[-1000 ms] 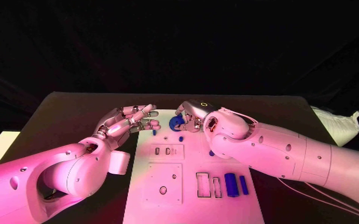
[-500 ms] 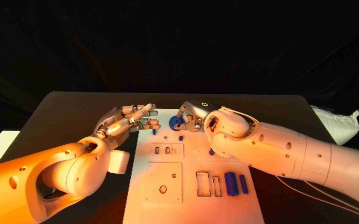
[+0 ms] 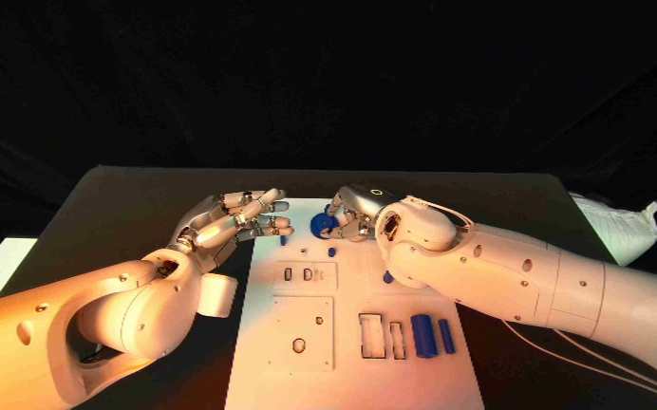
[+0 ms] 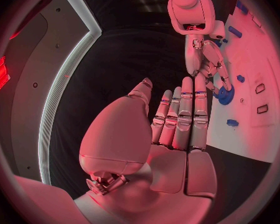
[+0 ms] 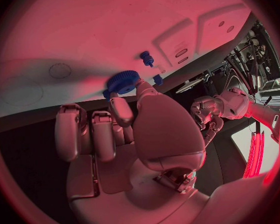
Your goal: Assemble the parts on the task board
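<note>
The white task board [image 3: 359, 358] lies in the middle of the table. My right hand [image 3: 360, 209] is over its far end and pinches a blue gear [image 3: 322, 227] between thumb and a finger; the gear [image 5: 122, 82] sits at the tips of the right hand [image 5: 134, 134]. My left hand [image 3: 233, 222] hovers by the board's left edge with fingers straight and apart, holding nothing. From the left hand [image 4: 177, 129], the gear [image 4: 224, 95] lies just beyond the fingertips. A small blue peg [image 3: 330, 252] stands near the gear.
Two blue cylinders [image 3: 423, 336] lie side by side at the board's near right, beside empty rectangular slots [image 3: 372, 337]. Another small blue piece [image 3: 387, 279] sits by my right forearm. The black table [image 3: 137, 201] spreads around the board.
</note>
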`<state>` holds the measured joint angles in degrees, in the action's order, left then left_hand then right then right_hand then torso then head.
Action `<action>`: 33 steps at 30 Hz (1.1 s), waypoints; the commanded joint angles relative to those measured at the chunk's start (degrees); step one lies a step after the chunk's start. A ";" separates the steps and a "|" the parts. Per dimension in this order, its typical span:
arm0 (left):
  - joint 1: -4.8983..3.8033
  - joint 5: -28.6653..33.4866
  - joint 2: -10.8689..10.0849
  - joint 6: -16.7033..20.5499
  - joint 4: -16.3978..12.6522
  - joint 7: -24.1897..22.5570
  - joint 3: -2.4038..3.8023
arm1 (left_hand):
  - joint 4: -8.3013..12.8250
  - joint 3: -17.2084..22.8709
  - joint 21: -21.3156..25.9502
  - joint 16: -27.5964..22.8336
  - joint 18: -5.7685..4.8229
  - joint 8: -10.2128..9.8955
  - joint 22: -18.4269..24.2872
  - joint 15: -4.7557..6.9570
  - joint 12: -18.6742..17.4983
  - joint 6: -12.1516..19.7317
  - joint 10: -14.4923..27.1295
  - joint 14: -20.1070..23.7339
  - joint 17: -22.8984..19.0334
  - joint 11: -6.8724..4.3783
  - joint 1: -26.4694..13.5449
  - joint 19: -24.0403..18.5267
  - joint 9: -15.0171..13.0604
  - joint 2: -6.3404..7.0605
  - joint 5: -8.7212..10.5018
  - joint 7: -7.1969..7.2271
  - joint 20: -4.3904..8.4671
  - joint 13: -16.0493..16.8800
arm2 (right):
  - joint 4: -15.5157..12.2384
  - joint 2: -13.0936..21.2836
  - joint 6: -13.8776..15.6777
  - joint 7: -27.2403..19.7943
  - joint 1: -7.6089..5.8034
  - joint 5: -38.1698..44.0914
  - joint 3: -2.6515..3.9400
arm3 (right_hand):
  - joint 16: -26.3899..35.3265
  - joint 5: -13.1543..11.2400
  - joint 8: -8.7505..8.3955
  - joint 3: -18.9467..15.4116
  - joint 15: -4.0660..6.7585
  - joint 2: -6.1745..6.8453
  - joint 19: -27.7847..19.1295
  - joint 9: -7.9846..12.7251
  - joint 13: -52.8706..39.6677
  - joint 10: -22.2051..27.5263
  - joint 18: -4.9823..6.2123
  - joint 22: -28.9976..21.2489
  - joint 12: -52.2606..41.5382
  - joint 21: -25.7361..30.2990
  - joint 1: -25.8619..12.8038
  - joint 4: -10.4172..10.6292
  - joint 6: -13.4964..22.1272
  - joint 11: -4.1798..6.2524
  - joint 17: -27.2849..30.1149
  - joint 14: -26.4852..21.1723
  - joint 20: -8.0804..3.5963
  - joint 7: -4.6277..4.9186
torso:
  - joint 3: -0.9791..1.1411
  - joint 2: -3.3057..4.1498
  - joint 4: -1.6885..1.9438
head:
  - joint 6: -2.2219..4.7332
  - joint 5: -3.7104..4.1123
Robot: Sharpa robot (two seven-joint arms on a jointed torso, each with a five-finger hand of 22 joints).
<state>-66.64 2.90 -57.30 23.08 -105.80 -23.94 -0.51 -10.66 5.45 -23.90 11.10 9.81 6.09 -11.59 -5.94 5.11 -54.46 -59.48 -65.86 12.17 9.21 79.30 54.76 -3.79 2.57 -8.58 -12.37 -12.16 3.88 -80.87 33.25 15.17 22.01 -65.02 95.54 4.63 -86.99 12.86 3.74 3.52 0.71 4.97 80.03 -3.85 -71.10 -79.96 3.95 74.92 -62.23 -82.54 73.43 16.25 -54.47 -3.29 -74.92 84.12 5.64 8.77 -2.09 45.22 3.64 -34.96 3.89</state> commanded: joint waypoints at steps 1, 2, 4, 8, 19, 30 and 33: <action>-0.06 0.07 -0.02 -0.84 -0.21 -0.33 0.04 | 0.28 0.06 -0.17 -0.21 0.53 -0.27 -0.10 -0.30 -0.15 -0.07 -0.06 -0.06 0.05 0.33 0.07 0.23 0.05 -0.49 0.20 -0.38 -0.07 -0.05 | -0.65 0.49 2.46 -0.13 0.23 0.27 -0.08 | -0.30 -0.07 -0.13 -0.32 -0.25 0.64 0.17 0.03 -0.30 -0.16 -0.64 0.22 -0.61 -0.27 0.37 -0.17 0.20 -0.37 -7.50 4.42 0.15 -0.01 | 0.02 -0.03 -0.03 | 0.02 0.11; -0.06 0.07 -0.03 -0.84 -0.22 -0.33 0.04 | 0.28 0.06 -0.17 -0.21 0.53 -0.27 -0.10 -0.30 -0.15 -0.07 -0.06 -0.06 0.05 0.33 0.07 0.23 0.05 -0.49 0.20 -0.38 -0.07 -0.05 | -0.84 0.65 3.11 -0.30 0.29 0.31 -0.08 | -0.31 0.06 -0.10 -0.29 -0.25 0.62 0.18 0.02 -0.52 -0.28 -0.65 0.23 -0.92 -0.27 0.54 -0.21 0.15 -0.36 -7.54 4.42 0.16 -0.02 | 0.02 -0.03 -0.04 | 0.03 0.08; -0.06 0.07 -0.07 -0.83 -0.22 -0.33 0.04 | 0.28 0.06 -0.17 -0.21 0.53 -0.27 -0.10 -0.30 -0.15 -0.07 -0.06 -0.06 0.05 0.33 0.07 0.23 0.05 -0.49 0.20 -0.38 -0.07 -0.05 | -1.68 1.44 5.85 -1.18 0.51 0.33 -0.07 | -0.33 0.45 -0.04 -0.25 -0.24 0.57 0.19 -0.02 -0.95 -0.49 -0.65 0.26 -1.49 -0.28 0.94 -0.31 0.04 -0.33 -7.59 4.43 0.17 -0.05 | 0.04 -0.03 -0.01 | 0.07 0.12; -0.06 0.07 -0.20 -0.86 -0.15 -0.34 0.04 | 0.28 0.06 -0.17 -0.21 0.53 -0.27 -0.10 -0.30 -0.15 -0.07 -0.06 -0.06 0.05 0.33 0.07 0.23 0.05 -0.49 0.20 -0.38 -0.07 -0.05 | -4.34 4.52 12.00 -5.41 0.95 -2.06 0.27 | -0.30 1.80 0.08 0.04 -0.16 0.28 0.21 -0.09 -1.30 -0.60 -0.65 0.31 -1.88 -0.31 1.99 -0.60 -0.38 -0.22 -7.51 4.41 0.13 -0.17 | 0.04 -0.11 -0.05 | 0.07 0.23; -0.06 0.07 -0.42 -1.09 0.52 -0.43 0.04 | 0.39 0.00 -0.18 -0.32 0.53 -0.38 -0.10 -0.30 -0.27 -0.08 -0.07 -0.09 0.14 0.34 0.08 0.22 0.05 -0.52 0.20 -0.38 -0.08 -0.05 | -6.87 17.68 8.60 -25.17 0.37 -25.70 1.54 | -0.47 1.93 0.06 2.07 0.16 0.03 -0.13 -0.10 -1.78 -0.30 -0.57 -0.01 -2.04 -0.05 8.94 -5.49 -1.69 0.12 -8.11 4.48 -0.19 -0.35 | 0.31 -0.56 -0.98 | 0.25 0.15; -0.03 0.07 0.20 -1.46 1.59 -0.48 0.01 | 0.39 0.00 -0.18 -0.33 0.53 -0.38 -0.10 -0.30 -0.27 -0.08 -0.07 -0.09 0.15 0.33 0.08 0.22 0.05 -0.52 0.20 -0.38 -0.08 -0.05 | -2.96 23.32 4.79 -28.94 1.59 -26.54 1.63 | -0.61 1.64 -0.09 2.03 0.08 1.01 -0.21 -0.01 -1.50 0.01 -0.56 -0.06 -1.45 0.00 10.37 -7.17 -1.48 0.03 -8.51 4.55 -0.14 -0.25 | 1.03 -0.77 -1.58 | 0.38 1.19; -0.03 0.07 0.25 -1.47 1.89 -0.50 0.01 | 0.39 0.00 -0.18 -0.33 0.53 -0.38 -0.10 -0.30 -0.27 -0.08 -0.07 -0.09 0.15 0.33 0.08 0.22 0.05 -0.52 0.20 -0.38 -0.08 -0.05 | -2.10 23.87 4.50 -29.27 2.55 -26.10 1.63 | -0.63 1.63 -0.10 2.01 0.07 1.09 -0.20 0.00 -1.49 0.03 -0.57 -0.05 -1.42 0.00 10.48 -7.30 -1.42 0.02 -8.59 4.56 -0.13 -0.24 | 1.21 -0.74 -1.74 | 0.29 1.05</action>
<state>-66.62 2.90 -57.18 22.88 -103.95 -23.94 -0.54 -10.66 5.45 -23.90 11.10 9.81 6.09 -11.62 -5.94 5.11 -54.46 -59.48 -65.86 12.24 9.21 79.30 54.76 -3.79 2.57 -8.58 -12.37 -12.17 3.88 -83.16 57.08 22.11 -4.37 -62.74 70.17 6.27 -87.32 14.86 3.74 5.55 0.72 5.96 80.03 -3.92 -72.46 -80.14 3.96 74.90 -64.04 -82.54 83.49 9.39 -55.80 -3.31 -74.91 84.12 5.65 8.27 -1.13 44.49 2.11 -34.58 4.96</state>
